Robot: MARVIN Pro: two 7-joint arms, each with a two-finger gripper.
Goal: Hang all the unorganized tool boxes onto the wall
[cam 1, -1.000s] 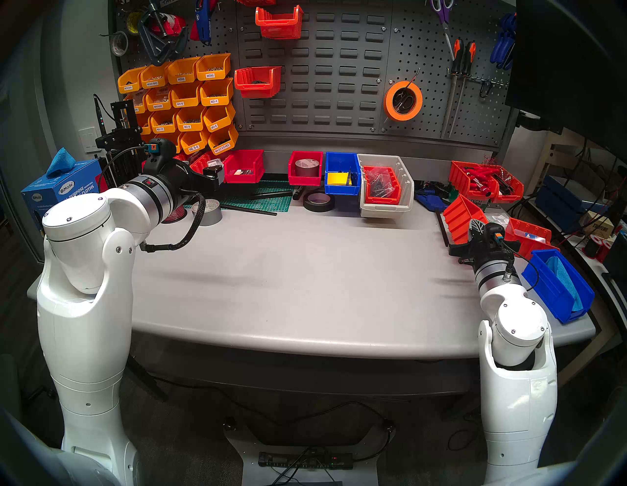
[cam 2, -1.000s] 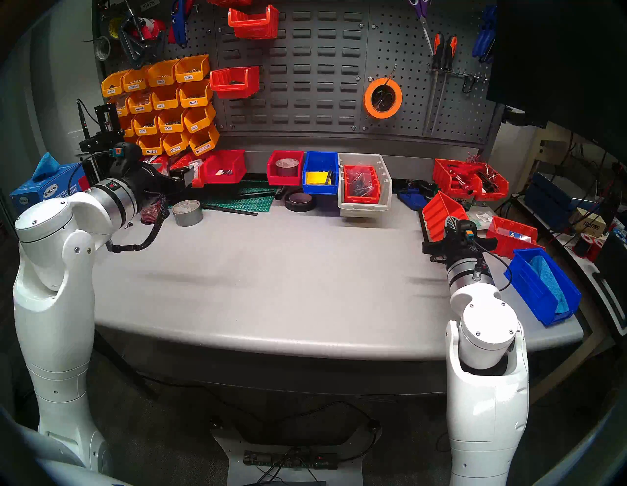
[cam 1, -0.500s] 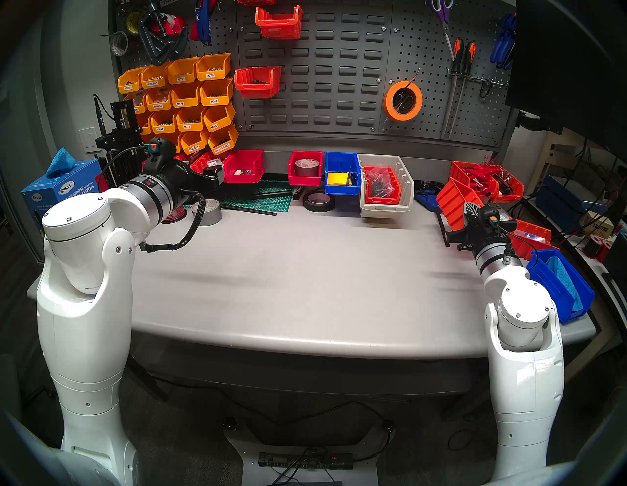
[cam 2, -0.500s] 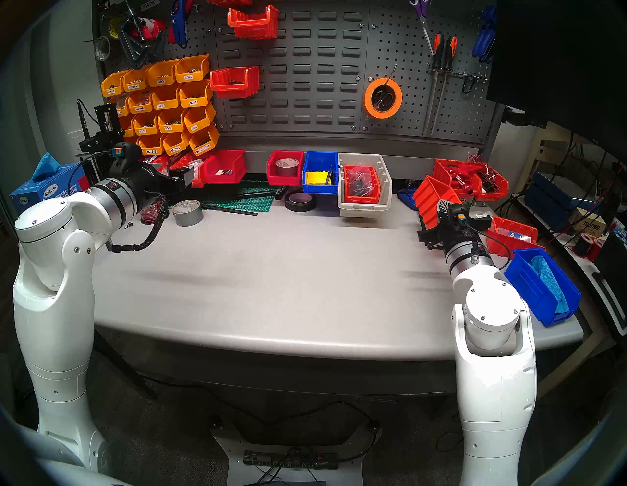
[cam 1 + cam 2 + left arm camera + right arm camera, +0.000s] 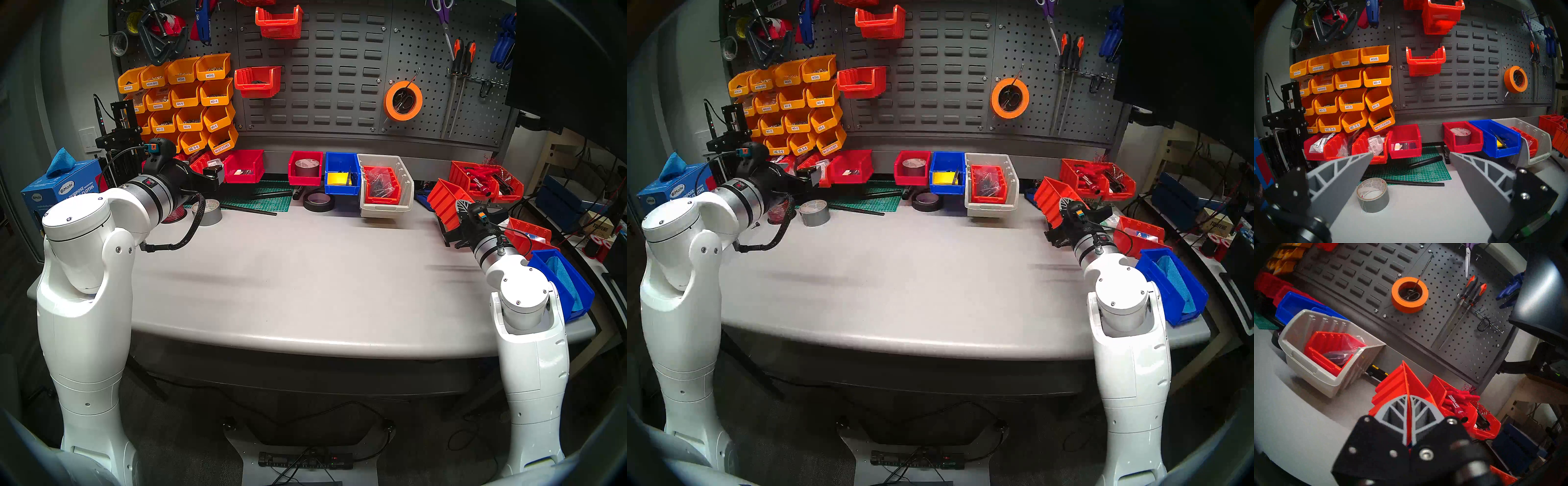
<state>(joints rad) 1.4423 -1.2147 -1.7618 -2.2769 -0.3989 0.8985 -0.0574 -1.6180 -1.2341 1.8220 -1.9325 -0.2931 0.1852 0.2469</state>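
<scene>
On the slotted wall (image 5: 325,68) two red bins (image 5: 258,81) hung; right gripper (image 5: 1409,405) pinched a third bin's (image 5: 446,200) side below it, left gripper (image 5: 1411,162) open, empty.

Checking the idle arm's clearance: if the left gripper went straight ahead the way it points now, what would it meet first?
Probably the red bin at the bench's back edge, centred between the open left gripper fingers; depth is unclear, so that is a judgement.
</scene>
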